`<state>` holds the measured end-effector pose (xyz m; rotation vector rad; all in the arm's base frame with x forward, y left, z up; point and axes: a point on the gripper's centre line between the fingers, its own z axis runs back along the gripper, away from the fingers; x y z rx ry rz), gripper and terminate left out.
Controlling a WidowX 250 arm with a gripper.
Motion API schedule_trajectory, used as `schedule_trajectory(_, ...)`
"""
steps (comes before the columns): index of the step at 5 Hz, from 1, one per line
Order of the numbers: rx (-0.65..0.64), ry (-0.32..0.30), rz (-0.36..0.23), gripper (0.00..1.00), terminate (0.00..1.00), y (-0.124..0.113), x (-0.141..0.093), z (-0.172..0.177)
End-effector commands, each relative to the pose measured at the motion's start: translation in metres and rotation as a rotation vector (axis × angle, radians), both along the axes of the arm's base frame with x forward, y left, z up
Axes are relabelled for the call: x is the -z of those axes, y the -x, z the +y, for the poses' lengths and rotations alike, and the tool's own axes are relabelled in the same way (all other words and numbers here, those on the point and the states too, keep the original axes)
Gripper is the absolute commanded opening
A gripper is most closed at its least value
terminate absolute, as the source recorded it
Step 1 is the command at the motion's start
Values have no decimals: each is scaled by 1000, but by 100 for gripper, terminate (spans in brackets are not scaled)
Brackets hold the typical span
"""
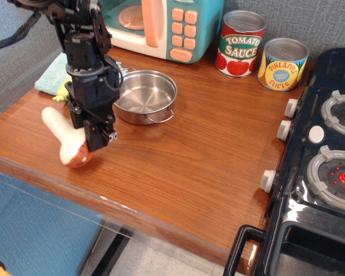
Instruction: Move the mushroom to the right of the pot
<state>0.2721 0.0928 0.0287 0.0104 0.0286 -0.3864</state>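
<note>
Mushroom (66,138) sits in my gripper (89,146), near the front-left corner of the desk (207,155). I see the fingers clamped on the reddish-brown cap end, the cap pointing down and toward the front edge, the white stem sticking up and out toward the left edge. Whether the cap touches the wood or hangs just above it, I cannot tell.

Arm comes down from the back-left corner, black, and covers part of the pot's left rim from this angle. Pot (144,96) stands toward the back-left part of the desk, upright, shiny inside, one wire loop handle facing the front edge, the other at the back. Mushroom is in front of and to the left of the pot, apart from it.

Behind the arm at the left edge I see a teal cloth (50,73) with a bit of something yellow-green (62,95) poking out beside it. Toy microwave (155,26) stands along the back edge, just behind the pot. Tomato sauce can (240,43) and pineapple slices can (283,64) stand side by side at the back-right corner. Black toy stove (322,161) runs along the right edge, white knobs facing the desk. Wood between the pot and the stove is bare.
</note>
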Motion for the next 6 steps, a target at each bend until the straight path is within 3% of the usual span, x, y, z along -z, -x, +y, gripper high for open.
schedule_trajectory(1,64,-13,-135,0,0,-25,-46,-11)
schedule_trajectory(2,130,35,-219,0,0,-63,-71,-53)
schedule_trajectory(3,172,26,-259,0,0,-97,-81,-102)
schedule_trajectory(5,186,4,-247,0,0,-142,-74,-149)
schedule_trajectory(6,186,-2,-239,100,0,-151,-64,-153)
